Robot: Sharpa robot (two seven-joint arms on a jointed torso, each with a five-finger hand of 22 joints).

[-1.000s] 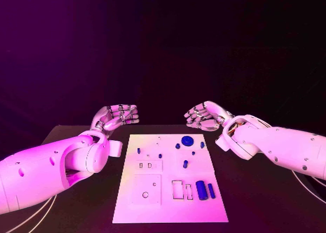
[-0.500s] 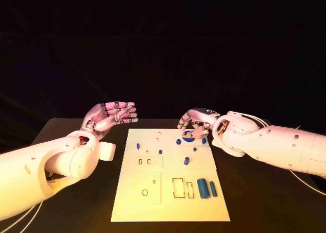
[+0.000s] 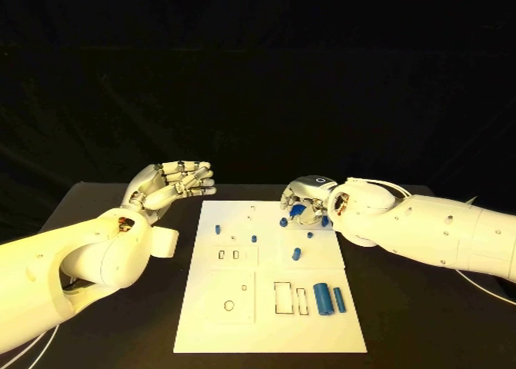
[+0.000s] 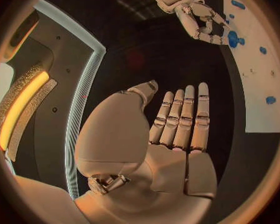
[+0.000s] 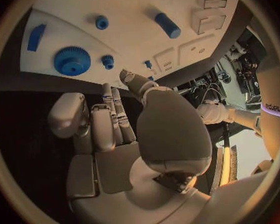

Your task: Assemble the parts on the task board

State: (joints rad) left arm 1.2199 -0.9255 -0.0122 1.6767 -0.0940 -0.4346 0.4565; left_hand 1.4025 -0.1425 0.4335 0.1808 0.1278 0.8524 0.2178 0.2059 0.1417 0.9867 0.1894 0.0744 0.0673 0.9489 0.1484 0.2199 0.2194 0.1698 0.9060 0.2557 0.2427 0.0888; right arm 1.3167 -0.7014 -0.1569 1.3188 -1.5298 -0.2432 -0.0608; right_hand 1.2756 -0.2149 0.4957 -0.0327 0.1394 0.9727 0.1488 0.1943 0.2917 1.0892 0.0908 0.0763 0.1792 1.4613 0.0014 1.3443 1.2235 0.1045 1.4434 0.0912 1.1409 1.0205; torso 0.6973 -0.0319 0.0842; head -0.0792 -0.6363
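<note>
The right hand (image 3: 305, 200), low over the board, is closing its fingers around the blue gear (image 5: 71, 60) at the task board's (image 3: 269, 323) far right; the left hand (image 3: 169, 184) waits open off the board's far-left corner

Setting: robotics lab or demo stand. Evidence: black table (image 3: 124, 307) against black backdrop, white task board (image 3: 269, 323) with cut-outs, equipment racks (image 5: 249, 59) and cabling behind.
</note>
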